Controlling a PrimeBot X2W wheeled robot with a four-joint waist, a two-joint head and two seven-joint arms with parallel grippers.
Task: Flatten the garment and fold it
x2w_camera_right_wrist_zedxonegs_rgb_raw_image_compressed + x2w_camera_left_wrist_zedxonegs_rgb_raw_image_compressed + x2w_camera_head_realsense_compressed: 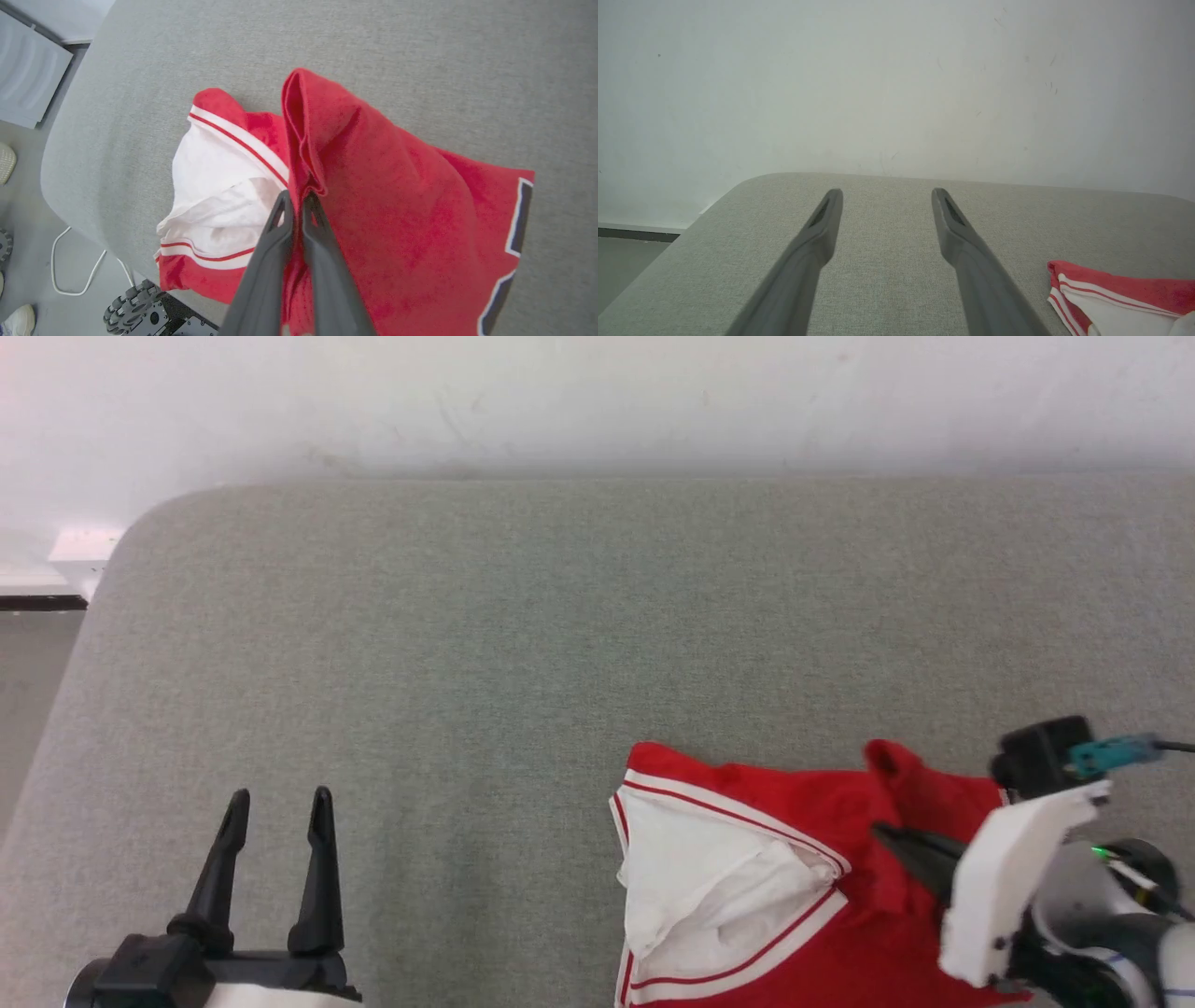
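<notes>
**Desk:** Right wrist view: what does the right gripper (pixel 295 198) hold?

**Photographer:** Its fingers are pinched narrow on a raised red fold of the garment (pixel 397 196). The left gripper (pixel 280 795) stands spread wide at the near left.

**Desk:** Any lettering?

**Photographer:** Black, white-edged print (pixel 517 219), cut off at the cloth's edge and unreadable.

**Desk:** Where does it lie?

**Photographer:** Bunched at the near right of the grey table (pixel 467 663), white lining showing at the left. The frame cuts off its near part.

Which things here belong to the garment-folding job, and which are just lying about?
Job: garment; right gripper, jaws shut on its red fold; left gripper, open, empty; table.
Lying about: white cable on the floor; pale shoe.
</notes>
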